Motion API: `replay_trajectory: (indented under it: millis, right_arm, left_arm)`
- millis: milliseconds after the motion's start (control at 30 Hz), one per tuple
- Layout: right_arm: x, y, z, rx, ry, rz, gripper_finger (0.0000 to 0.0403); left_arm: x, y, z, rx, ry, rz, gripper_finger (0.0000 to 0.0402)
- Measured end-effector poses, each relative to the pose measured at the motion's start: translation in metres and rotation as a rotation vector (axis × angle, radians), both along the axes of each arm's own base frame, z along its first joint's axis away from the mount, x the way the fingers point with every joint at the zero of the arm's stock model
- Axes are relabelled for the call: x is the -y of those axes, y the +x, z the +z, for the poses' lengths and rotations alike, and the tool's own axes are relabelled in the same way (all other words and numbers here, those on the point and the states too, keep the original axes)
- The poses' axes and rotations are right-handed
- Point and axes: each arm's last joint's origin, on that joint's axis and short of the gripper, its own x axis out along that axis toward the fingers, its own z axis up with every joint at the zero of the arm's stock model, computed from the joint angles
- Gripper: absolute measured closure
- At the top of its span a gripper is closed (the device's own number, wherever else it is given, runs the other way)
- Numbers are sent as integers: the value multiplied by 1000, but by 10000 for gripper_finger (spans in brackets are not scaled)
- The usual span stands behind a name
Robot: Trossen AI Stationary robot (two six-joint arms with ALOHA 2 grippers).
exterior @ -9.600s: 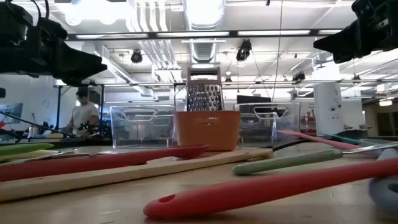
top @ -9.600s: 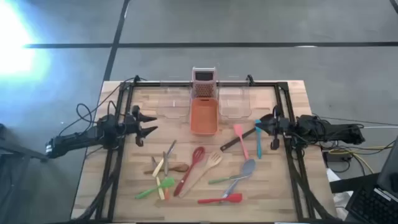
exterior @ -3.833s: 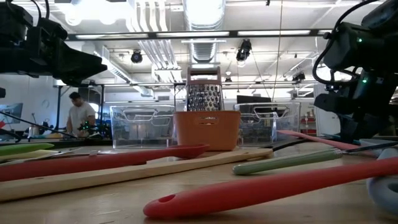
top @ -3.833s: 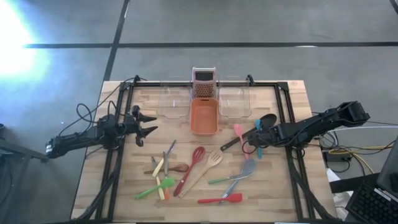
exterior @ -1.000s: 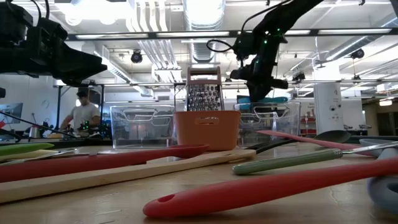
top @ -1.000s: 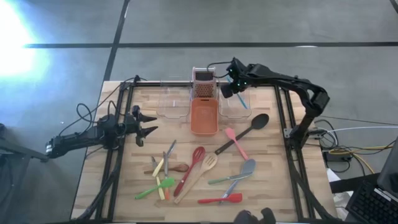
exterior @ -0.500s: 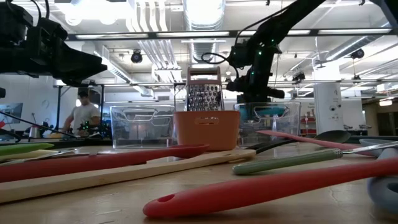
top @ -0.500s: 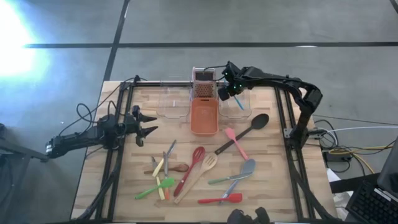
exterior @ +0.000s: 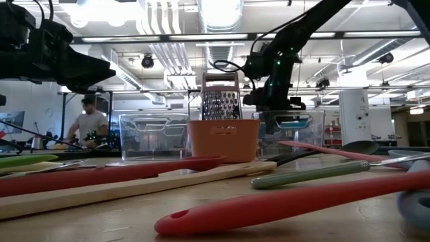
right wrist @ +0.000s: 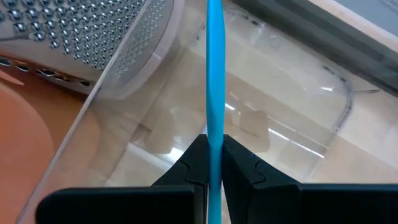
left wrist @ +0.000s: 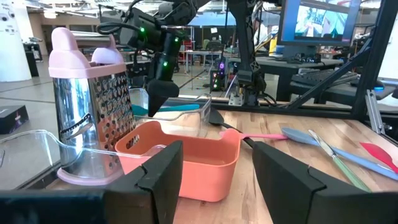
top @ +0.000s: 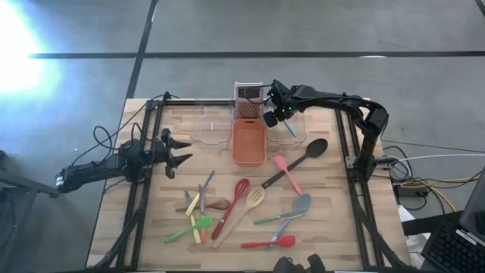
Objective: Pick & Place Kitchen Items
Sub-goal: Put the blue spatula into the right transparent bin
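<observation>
Progress early: right pincer [top: 270, 117], clamped on blue utensil [right wrist: 214, 74], hangs over clear tub [top: 286, 129] w/ utensil dipping in, left pincer [top: 182, 149] wide & idle far off, approx. a dozen utensils [top: 241, 206] left on tabletop [top: 333, 220].

Count, high view: two clear tubs [top: 214, 126], one at 11 o'clock and one at 1 o'clock of one orange tub [top: 248, 142]. One grater [top: 247, 100] at 12. One blue utensil [top: 289, 130] in the 1 o'clock tub. One black ladle [top: 297, 161]. Roughly a dozen more utensils [top: 241, 197] lie loose at 6; exact number unclear.
</observation>
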Motion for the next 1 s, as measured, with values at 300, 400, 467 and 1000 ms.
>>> replay_trajectory:
  millis: [300,400,467,1000]
  right_arm:
    - [-6,-8,-17,-45,35,-7,385]
    - [-7,-9,-21,-43,35,-9,385]
    - [-7,-8,-22,-33,31,-10,385]
    - [-9,-10,-33,-5,39,-6,385]
  left_arm:
    - [0,0,0,0,0,0,204]
    - [0,0,0,0,0,0,204]
    - [0,0,0,0,0,0,204]
    - [0,0,0,0,0,0,204]
